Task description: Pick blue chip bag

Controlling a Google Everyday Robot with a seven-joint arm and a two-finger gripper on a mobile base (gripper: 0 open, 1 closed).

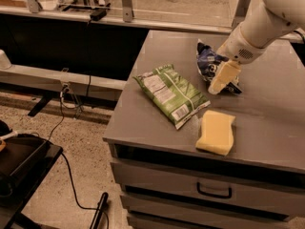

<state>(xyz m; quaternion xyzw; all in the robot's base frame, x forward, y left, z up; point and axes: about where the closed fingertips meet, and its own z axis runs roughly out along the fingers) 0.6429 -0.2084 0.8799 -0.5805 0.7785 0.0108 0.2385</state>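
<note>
Hand at the blue chip bag, toward the far side of the tabletop.

My hand (222,80) sits low against the near-right side of the blue chip bag (206,61) and overlaps it in this view. I cannot tell whether it is released, clenched, or already grasping the bag. The bag lies crumpled on the tabletop (271,109), with the flat green chip bag (170,93) to its left and nearer, and the yellow sponge (217,131) nearer again, by the front edge. My worry is the foil. If I catch only a loose fold, I expect the bag to slide out as I lift. If I close off-centre, I may shove it along the tabletop instead of catching it. Going too low could scrape the surface, and a sideways drag could nudge the green bag.
</note>
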